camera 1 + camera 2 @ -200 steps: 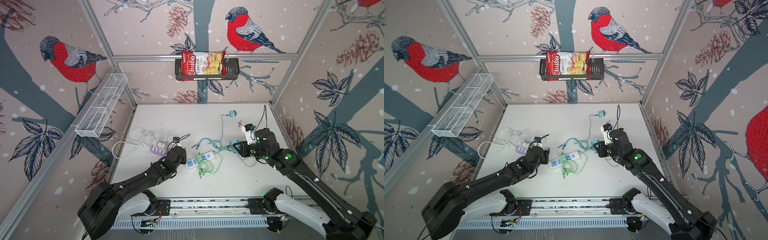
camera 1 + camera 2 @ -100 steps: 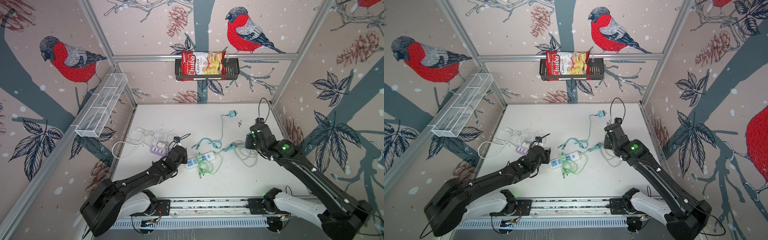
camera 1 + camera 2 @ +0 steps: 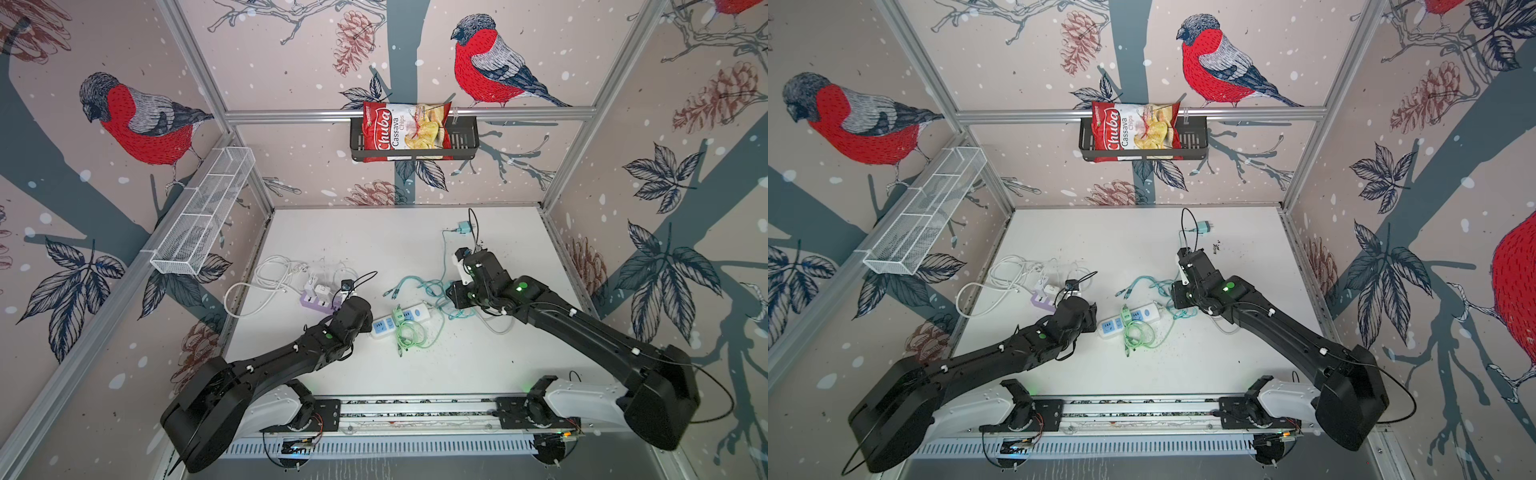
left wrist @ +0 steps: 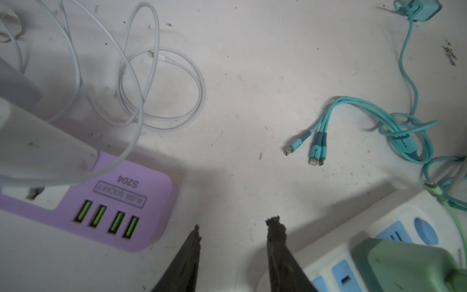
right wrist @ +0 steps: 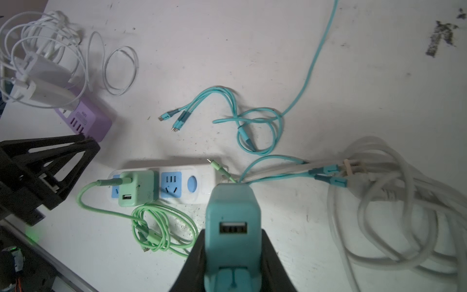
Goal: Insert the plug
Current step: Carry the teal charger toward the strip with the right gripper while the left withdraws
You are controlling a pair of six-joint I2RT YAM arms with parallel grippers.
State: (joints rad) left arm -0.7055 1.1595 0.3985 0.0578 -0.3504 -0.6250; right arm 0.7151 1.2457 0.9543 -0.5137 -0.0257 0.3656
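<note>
Found right pincer [image 5: 231, 233] pinching teal plug [image 5: 231, 202], aimed at power strip [image 5: 204, 175]. Found left pincer [image 4: 235, 225] spread, empty, likely placed to brace strip.

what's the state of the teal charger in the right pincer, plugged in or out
Out: the right wrist view shows the teal charger clamped in the right pincer, held off the white power strip.

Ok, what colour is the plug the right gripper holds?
Teal plug, clearest in the right wrist view.
</note>
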